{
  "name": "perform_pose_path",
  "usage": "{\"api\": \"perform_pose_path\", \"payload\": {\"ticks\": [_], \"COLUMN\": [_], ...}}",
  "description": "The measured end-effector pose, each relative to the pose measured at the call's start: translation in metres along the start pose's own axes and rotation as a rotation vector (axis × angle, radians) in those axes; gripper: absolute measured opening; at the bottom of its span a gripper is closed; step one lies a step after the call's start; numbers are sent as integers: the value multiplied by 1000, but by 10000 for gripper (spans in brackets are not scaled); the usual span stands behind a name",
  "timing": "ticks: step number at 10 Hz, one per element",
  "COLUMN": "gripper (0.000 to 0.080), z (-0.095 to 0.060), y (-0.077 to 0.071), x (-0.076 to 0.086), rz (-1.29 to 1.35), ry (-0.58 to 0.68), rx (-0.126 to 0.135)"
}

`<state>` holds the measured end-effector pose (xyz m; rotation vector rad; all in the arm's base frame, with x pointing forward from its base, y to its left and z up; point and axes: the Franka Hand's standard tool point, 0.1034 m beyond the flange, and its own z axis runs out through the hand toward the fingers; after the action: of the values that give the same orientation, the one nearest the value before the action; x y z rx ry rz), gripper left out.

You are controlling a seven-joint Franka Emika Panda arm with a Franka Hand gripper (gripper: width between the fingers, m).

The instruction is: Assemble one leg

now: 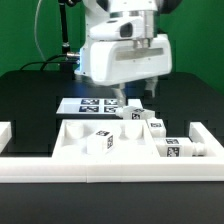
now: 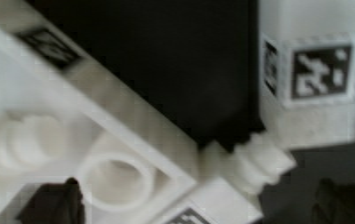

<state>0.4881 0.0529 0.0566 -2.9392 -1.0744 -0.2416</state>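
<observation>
Several white legs with black-and-white tags lie in a row on the exterior view's right (image 1: pixel 155 127), with one more (image 1: pixel 100 141) by the large white panel (image 1: pixel 80 130). My gripper (image 1: pixel 122 100) hangs just above the far end of that row, at the leg (image 1: pixel 135 113). In the wrist view my gripper (image 2: pixel 192 208) is open, its dark fingers (image 2: pixel 49 203) set wide apart. A tagged white part (image 2: pixel 200 214) lies between them, not gripped. A leg (image 2: pixel 307 70) with its peg end (image 2: pixel 245 160) lies beside the panel (image 2: pixel 85 120) and its round holes.
A low white wall (image 1: pixel 110 170) runs along the front, with raised ends on the exterior view's left (image 1: pixel 5 133) and right (image 1: pixel 207 138). The marker board (image 1: pixel 85 103) lies behind the panel. The table is black.
</observation>
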Motion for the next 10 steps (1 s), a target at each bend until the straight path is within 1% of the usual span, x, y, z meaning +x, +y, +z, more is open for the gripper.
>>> {"api": "perform_pose_path", "payload": {"ticks": [1,3,4,5,7,8,9,10], "gripper": [649,649,649,649,649,649,649,649], "z": [2,2,3,1,-1,-3,-7,-10], "y": [-3,-2,-15,-22,-37,-38,-35,-26], "x": [0,0,-1,3,-13,-20,-26,-30], "rz": [-13,-11,22,55,168,148,138,122], "ry": [-5,-6,-96,-144,-272,-344,-412,-439], "rx": [4,5,56,69,58,55,69,79]}}
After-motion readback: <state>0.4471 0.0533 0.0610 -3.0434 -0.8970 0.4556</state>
